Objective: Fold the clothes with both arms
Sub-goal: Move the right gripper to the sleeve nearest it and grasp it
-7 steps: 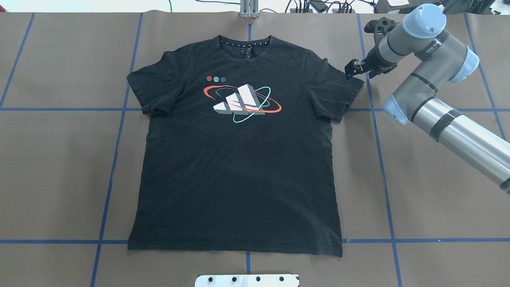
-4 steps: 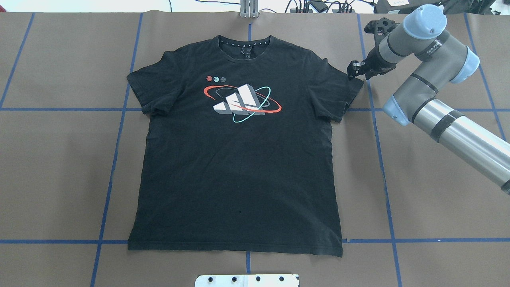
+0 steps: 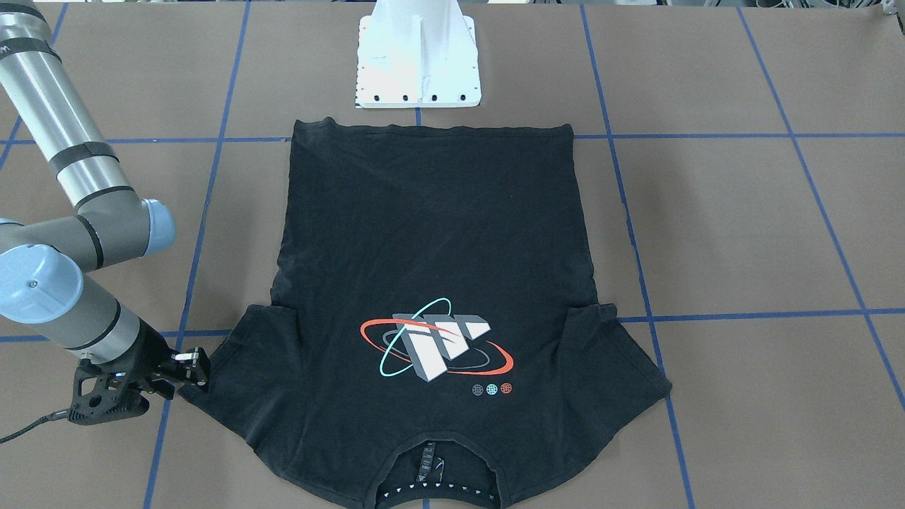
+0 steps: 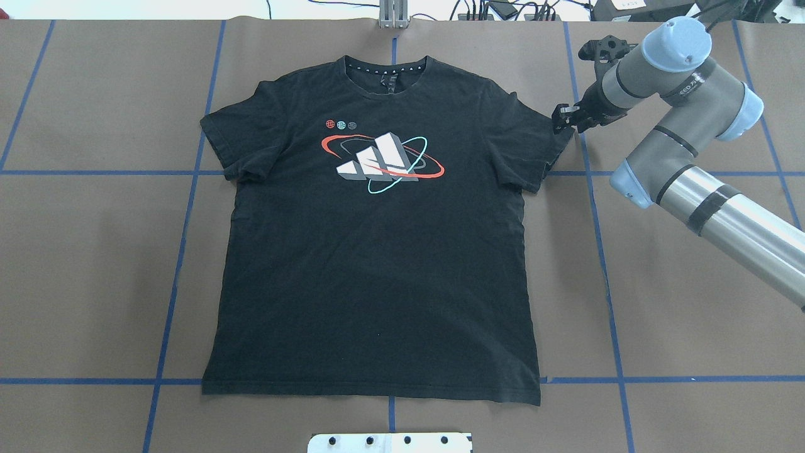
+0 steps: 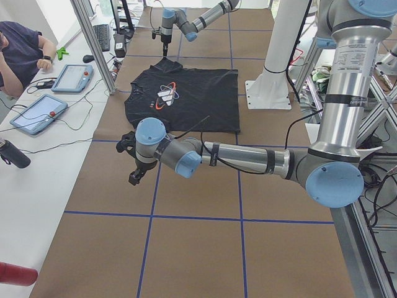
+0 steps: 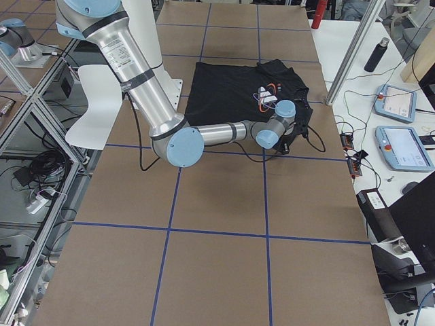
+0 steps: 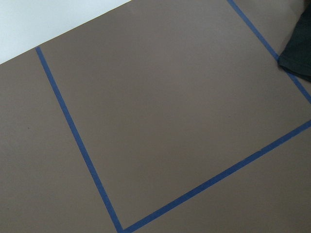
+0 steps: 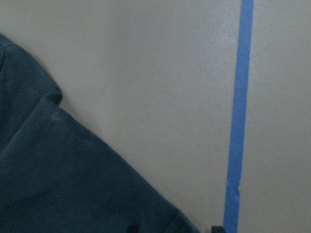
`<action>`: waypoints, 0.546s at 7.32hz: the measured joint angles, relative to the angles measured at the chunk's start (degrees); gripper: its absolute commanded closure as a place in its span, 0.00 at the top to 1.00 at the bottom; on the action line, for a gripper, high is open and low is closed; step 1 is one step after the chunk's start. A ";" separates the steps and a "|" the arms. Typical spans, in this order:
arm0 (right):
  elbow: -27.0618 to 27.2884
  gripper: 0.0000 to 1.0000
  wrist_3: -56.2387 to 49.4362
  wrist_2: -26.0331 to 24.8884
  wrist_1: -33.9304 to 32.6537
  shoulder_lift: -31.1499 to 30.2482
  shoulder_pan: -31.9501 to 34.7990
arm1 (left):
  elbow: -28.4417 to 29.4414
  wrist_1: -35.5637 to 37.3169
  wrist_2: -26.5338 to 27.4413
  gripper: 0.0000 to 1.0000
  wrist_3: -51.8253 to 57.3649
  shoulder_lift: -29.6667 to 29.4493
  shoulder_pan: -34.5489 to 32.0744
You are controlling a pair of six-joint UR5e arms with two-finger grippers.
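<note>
The black T-shirt [image 4: 377, 264] has stayed flat mid-table with bare brown paper [image 4: 94, 264] all round, while the right gripper [image 4: 560, 119], jaws parted, has edged in to its sleeve tip [image 4: 552, 137]; the left gripper [image 5: 133, 177] hangs well clear, its spread impossible to tell.

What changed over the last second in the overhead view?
The right gripper crept lower and a touch toward the robot, closing in on the tip of the T-shirt's sleeve. In the wrist view its fingertips look apart, so nothing is gripped yet. The T-shirt stayed flat and did not move.
</note>
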 measured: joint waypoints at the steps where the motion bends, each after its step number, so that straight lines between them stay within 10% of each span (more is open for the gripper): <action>1: 0.25 0.44 0.16 -0.33 -0.06 -0.13 -0.25 | 0.11 -0.01 0.00 1.00 0.00 0.00 0.00; 4: 0.40 0.33 0.20 -2.18 -0.17 -0.14 -1.42 | 0.47 -0.09 -0.06 1.00 0.00 0.00 0.00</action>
